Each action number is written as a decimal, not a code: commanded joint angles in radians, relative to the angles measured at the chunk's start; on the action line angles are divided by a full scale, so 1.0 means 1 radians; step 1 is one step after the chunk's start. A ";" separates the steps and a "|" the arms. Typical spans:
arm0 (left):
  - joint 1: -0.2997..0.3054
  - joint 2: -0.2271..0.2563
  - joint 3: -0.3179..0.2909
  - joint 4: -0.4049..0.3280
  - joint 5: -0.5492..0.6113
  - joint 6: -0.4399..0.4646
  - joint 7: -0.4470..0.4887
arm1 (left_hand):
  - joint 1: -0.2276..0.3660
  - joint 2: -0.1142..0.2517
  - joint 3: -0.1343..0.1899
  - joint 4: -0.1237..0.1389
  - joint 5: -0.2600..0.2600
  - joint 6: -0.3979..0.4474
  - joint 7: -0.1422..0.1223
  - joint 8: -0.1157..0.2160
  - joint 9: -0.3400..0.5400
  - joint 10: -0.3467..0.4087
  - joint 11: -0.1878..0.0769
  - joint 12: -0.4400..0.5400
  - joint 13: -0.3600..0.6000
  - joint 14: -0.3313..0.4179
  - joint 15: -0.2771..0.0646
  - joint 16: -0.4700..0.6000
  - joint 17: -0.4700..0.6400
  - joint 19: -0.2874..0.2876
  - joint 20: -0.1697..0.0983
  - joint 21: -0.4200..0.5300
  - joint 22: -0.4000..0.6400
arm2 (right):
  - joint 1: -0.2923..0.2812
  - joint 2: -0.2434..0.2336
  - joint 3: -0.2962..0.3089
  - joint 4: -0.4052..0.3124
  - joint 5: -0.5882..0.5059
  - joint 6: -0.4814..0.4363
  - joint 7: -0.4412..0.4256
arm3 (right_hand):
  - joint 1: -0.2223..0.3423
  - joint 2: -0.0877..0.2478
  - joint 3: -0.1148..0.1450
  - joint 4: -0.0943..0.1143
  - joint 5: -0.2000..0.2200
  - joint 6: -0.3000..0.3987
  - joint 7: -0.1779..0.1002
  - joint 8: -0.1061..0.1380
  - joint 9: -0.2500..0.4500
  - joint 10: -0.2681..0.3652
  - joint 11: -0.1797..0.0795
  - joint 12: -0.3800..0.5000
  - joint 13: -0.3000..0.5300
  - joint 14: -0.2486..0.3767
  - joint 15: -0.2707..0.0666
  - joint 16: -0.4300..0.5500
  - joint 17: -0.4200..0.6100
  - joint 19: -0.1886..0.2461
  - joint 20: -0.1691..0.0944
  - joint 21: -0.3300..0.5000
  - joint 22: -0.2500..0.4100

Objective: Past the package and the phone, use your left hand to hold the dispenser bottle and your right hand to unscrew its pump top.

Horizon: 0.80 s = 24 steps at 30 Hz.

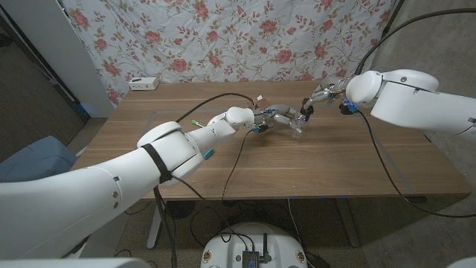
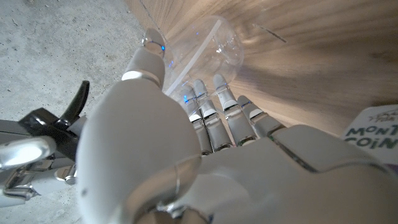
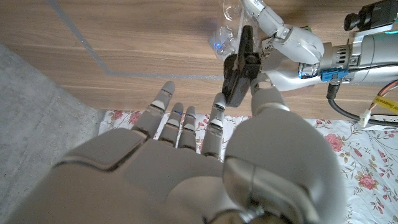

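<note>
Left hand (image 1: 277, 117) wraps the clear bottle (image 1: 297, 128) near the table's (image 1: 312, 160) middle, fingers curled round its body; I keep it there so the bottle can't spin. Right hand (image 1: 321, 95) sits just above the bottle, thumb and a finger pinching the black pump top (image 3: 241, 65), other fingers spread, placed to twist. I judge unscrewing under way. Count: one bottle, one pump. A printed package (image 2: 373, 134) lies beside my left hand. One white box (image 1: 144, 83) far behind the bottle.
</note>
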 commanded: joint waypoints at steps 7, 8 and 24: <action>0.004 -0.005 0.003 0.000 -0.001 -0.014 -0.005 | -0.015 0.112 0.064 0.055 0.005 0.044 -0.014 0.005 0.006 0.024 -0.014 0.000 0.008 0.009 -0.083 0.006 0.005 -0.001 -0.054 0.000 0.002 | -0.042 -0.006 0.023 -0.002 -0.070 0.037 0.020 | 0.049 -0.001 0.035 0.002 -0.012 0.048 -0.052 0.017 0.002 0.016 -0.018 0.006 0.005 0.021 -0.028 0.002 0.003 0.026 -0.012 0.005 0.003; 0.003 -0.006 0.003 0.000 0.000 -0.013 -0.005 | -0.015 0.111 0.064 0.054 0.005 0.045 -0.015 0.005 0.006 0.024 -0.014 0.000 0.009 0.009 -0.084 0.006 0.005 0.000 -0.054 0.000 0.002 | -0.045 -0.005 0.026 -0.002 -0.073 0.034 0.019 | 0.053 -0.001 0.037 0.003 -0.013 0.052 -0.056 0.018 0.002 0.018 -0.021 0.006 0.005 0.023 -0.029 0.002 0.003 0.028 -0.013 0.005 0.003; -0.001 -0.013 0.009 0.004 -0.001 0.015 0.007 | -0.017 0.110 0.066 0.054 0.005 0.046 -0.017 0.004 0.006 0.026 -0.014 -0.002 0.011 0.008 -0.085 0.006 0.005 0.000 -0.054 0.000 0.002 | -0.099 -0.001 0.055 0.003 -0.120 0.040 -0.016 | 0.119 -0.004 0.071 0.005 -0.026 0.136 -0.116 0.044 0.002 0.067 -0.073 0.017 0.005 0.062 -0.078 0.013 0.005 0.062 -0.028 0.010 0.004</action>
